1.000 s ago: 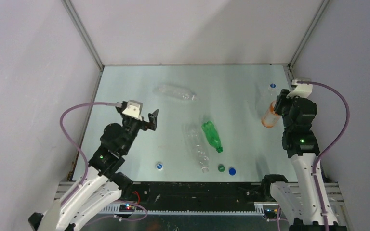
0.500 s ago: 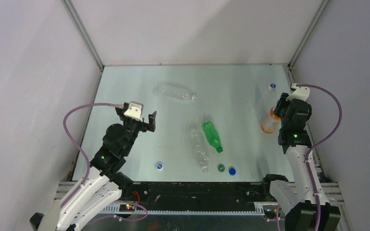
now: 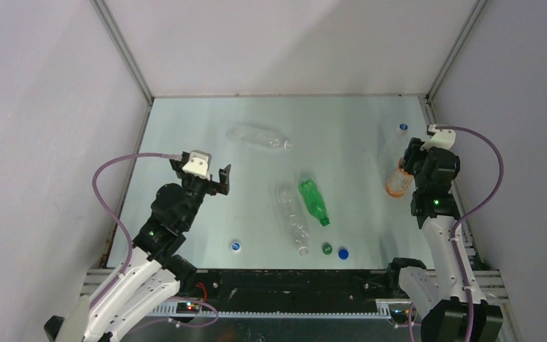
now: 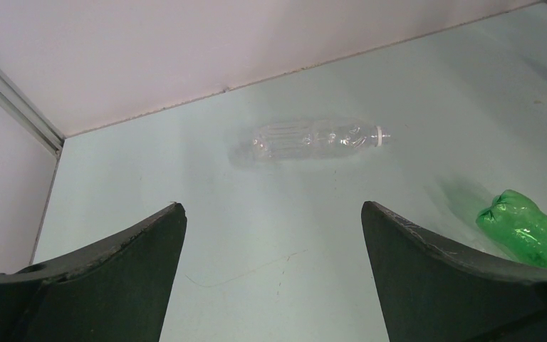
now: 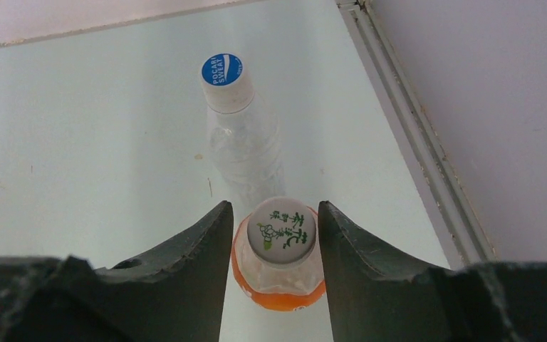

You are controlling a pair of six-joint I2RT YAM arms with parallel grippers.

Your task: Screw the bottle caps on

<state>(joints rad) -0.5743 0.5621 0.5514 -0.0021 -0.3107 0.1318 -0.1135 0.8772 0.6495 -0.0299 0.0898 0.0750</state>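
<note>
Bottle cap in play: white cap (image 5: 283, 231) with green print, sitting on the orange bottle (image 5: 279, 288), right between the fingers of the right gripper (image 5: 274, 212)!
Right gripper: poised above the orange bottle, one dark finger tight in on each side of the white cap; whether they pinch it or stand just clear, cannot tell.
Orange bottle: upright, near the right edge of the table (image 3: 185, 128), close to the side rail.
Just beyond it: a capped clear bottle (image 5: 246, 153), upright, wearing a blue-and-white cap (image 5: 222, 70).
Left gripper (image 4: 272, 212): jaws spread wide, holding nothing, hanging above the left half of the table.
Ahead of the left gripper: a far clear bottle (image 4: 313, 139) lying on its side, neck bare and pointing right, well apart from the fingers.
Centre of the table: green bottle (image 3: 313, 201) lying down, and just beside it on its left a near clear bottle (image 3: 290, 217), also on its side.
Loose caps, near edge: a small blue-and-white cap (image 3: 236, 246) off to the left; a green cap (image 3: 326, 249) and a blue cap (image 3: 343, 253) just beside each other, close to the green bottle's neck end.
</note>
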